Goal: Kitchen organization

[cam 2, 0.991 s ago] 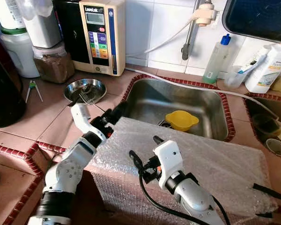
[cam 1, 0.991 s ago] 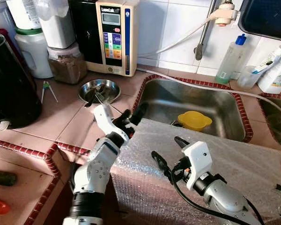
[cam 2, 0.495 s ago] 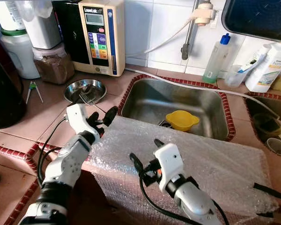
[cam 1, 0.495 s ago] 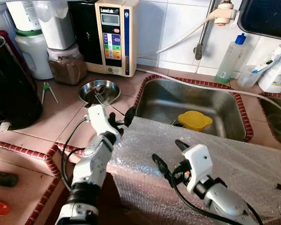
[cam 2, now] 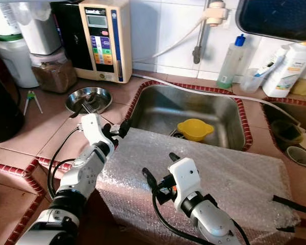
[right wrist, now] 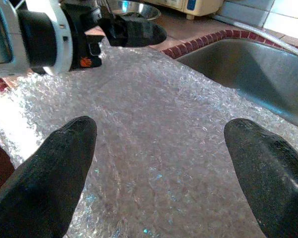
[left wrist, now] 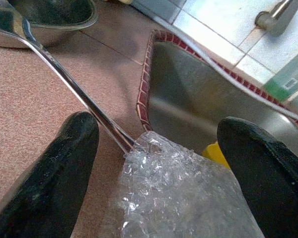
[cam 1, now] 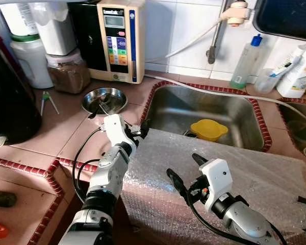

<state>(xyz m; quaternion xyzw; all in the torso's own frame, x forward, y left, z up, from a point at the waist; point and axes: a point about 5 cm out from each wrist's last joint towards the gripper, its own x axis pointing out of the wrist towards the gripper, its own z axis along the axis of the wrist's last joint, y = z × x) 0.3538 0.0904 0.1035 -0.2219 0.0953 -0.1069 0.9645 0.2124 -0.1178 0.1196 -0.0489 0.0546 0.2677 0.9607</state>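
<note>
While the left end effector (cam 1: 142,131) hangs spread and empty at the corner of the bubble wrap sheet (cam 1: 234,163) draped over the sink's near edge, the right end effector (cam 1: 184,167) gapes above the sheet's middle, and closing the left one could snag the fork (left wrist: 64,74) alongside.

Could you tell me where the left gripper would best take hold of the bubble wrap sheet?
Probably at its loose corner by the sink edge: the left gripper has its fingers open on either side of it, and that crumpled corner sticks up thin enough to pinch.
</note>
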